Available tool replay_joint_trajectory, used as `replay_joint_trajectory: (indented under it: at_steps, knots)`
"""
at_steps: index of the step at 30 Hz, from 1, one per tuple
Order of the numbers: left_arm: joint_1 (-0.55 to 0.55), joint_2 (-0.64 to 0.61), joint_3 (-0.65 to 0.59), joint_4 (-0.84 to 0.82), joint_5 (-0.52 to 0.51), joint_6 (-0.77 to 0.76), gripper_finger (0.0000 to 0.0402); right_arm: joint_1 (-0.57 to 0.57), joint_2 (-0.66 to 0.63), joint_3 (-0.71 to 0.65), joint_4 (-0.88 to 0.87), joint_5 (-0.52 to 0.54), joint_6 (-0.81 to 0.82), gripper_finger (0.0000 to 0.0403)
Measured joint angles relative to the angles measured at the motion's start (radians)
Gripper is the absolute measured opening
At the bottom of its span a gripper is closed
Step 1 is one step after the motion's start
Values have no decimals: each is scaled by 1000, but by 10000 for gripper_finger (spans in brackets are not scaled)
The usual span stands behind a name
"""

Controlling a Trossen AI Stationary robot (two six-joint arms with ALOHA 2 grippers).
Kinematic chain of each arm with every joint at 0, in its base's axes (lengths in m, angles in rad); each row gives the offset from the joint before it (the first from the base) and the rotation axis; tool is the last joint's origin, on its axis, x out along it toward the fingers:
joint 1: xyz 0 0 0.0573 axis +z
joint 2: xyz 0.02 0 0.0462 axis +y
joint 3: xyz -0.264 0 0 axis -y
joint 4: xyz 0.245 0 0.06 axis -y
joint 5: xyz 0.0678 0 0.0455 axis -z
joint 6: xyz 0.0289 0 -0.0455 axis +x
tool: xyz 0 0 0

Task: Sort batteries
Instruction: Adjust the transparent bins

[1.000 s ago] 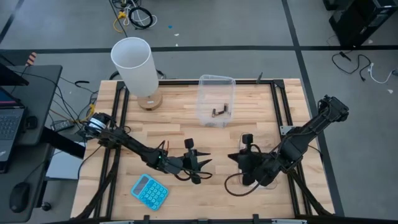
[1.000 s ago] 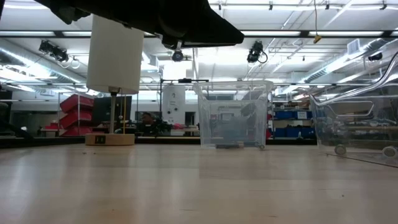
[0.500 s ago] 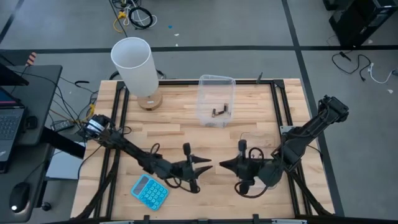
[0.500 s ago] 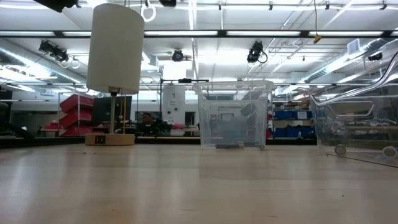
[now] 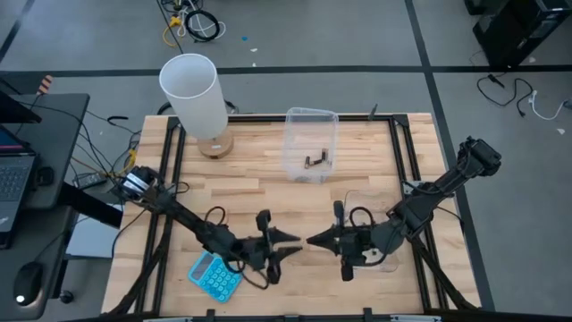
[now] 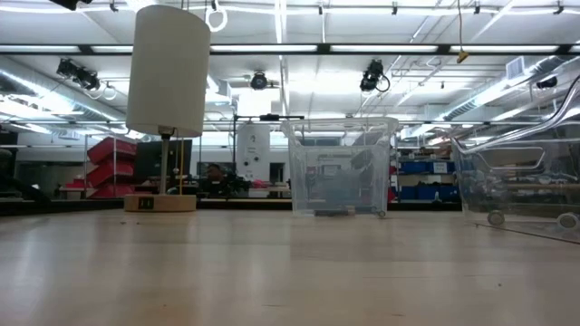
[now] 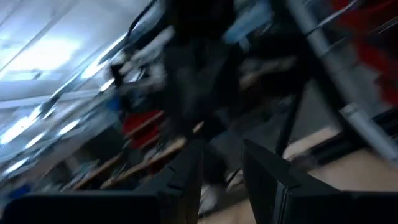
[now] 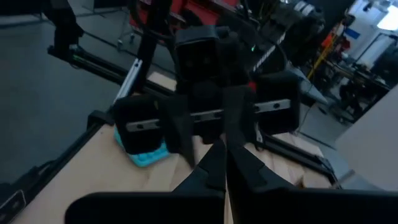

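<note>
Both arms well up over the near middle of the surface (image 5: 268, 174), claws tip to tip.

Left claw (image 5: 288, 241): fingers parted a moderate gap, nothing visible between them in its wrist view. Blue calculator (image 5: 214, 274) lies just beside this arm, on its near side.

Right claw (image 5: 315, 240): fingers pressed together to a point, holding nothing that can be made out. Its wrist view looks straight at the left claw (image 8: 208, 134), with the calculator (image 8: 142, 153) behind it.

Batteries: the only ones made out from above are two or three dark cells (image 5: 315, 160) on the floor of the clear tub (image 5: 309, 118) at the far middle of the surface. Their long axes run roughly across the surface, left to right. The low view shows another clear plastic piece at the right side with small round wheel-like feet on its bottom (image 6: 496, 217). No loose cell seen on the bare wood.

Key relation: the dark cells lie away from both claws, toward the far edge, well apart from either. Neither arm is clearly nearer. White lamp (image 5: 193, 91) stands far left, off the likely path.
</note>
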Motion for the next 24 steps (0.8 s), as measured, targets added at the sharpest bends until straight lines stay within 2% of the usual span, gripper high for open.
replay_joint_trajectory:
  at_steps: [6,12,20,24]
  knots:
    - [-12,-15,0,11,217,24,107,-25,0,0,11,-18,-16,2]
    - [39,-50,0,-67,408,-64,90,-26,0,0,22,-19,-43,1]
    - [112,-66,1,-183,430,-157,67,-22,0,0,13,-21,-38,1]
    - [142,-66,1,-280,389,-227,60,-22,0,0,-5,-21,-35,1]
